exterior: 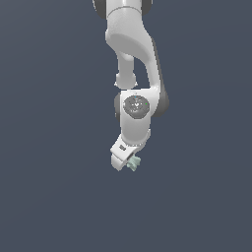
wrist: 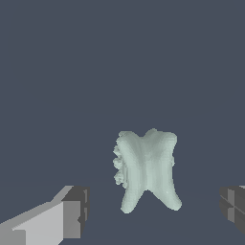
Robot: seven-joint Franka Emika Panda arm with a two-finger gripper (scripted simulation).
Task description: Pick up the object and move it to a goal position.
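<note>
Against plain slate-grey ground, the gripper (wrist: 153,210) stands open, fingers apart around the untouched mint-green object (wrist: 147,167).

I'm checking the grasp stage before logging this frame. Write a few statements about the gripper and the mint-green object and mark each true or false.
1. The gripper is open, with a fingertip on either side of the mint-green object. True.
2. In the wrist view, both fingertips press against the object. False: a gap shows on each side.
3. The object is pale mint green with a ridged, lumpy surface. True.
4. The object is larger than the gripper. False: in the exterior view the object is much smaller than the gripper.
</note>
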